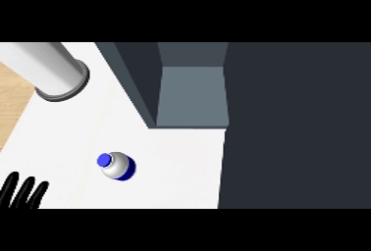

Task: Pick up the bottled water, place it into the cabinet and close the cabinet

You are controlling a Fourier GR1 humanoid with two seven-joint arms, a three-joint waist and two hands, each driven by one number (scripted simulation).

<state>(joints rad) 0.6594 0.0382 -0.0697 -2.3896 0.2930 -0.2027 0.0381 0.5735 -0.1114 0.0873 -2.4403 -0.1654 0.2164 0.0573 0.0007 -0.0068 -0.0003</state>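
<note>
Pick-up not yet begun. Bottled water [116,165] upright on the desk [174,157], before the open cabinet [190,93]. Left hand [22,192] resting open, empty, at the lower left edge. Next: reach, curl round bottle.

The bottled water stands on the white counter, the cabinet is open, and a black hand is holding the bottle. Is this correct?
Not quite. In the head view the left hand does not hold the bottled water; it rests open at the lower left edge, fingers up, apart from the bottle. The rest is right: the bottle stands on the white counter, and the cabinet is open.
</note>
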